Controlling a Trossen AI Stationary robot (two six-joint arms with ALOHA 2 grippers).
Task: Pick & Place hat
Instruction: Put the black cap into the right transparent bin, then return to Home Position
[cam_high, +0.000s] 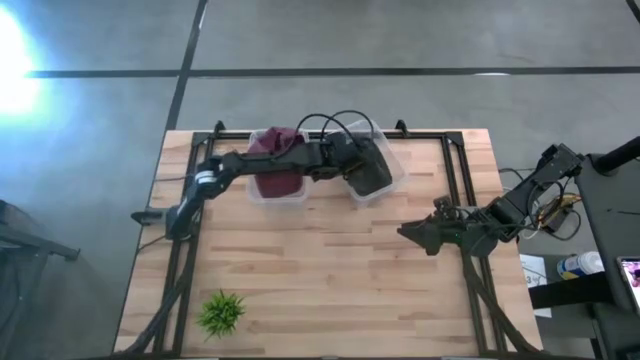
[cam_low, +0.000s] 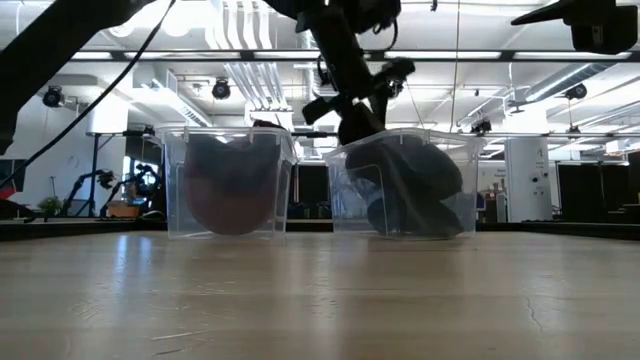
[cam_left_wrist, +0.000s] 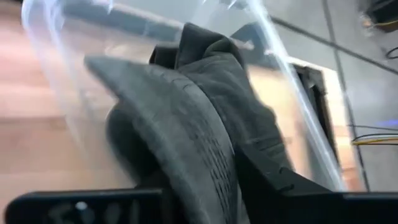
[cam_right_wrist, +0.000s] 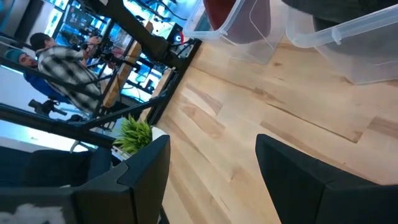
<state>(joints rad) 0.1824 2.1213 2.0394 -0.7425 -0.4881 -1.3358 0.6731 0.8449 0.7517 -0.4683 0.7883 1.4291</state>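
A dark grey hat sits in the right clear bin at the table's far side. In the low view the dark grey hat fills that right bin. My left gripper reaches across from the table's left and is shut on it; the same left gripper dips into the bin from above. A maroon hat lies in the left clear bin. My right gripper waits open near the table's right edge, and the wrist view shows this right gripper over bare wood. My left gripper pinches the dark grey hat between its two fingers, with a ribbed fold of the cloth running up between them. The fingers come slanting down from the table's left into the bin. The hat hangs below them inside the bin, its lower part down near the bin's floor.
A small green plant stands near the table's near-left corner, and the plant also shows in the right wrist view. Black frame rails run along the table's sides. People stand in the room beyond. Bare wood lies in the middle.
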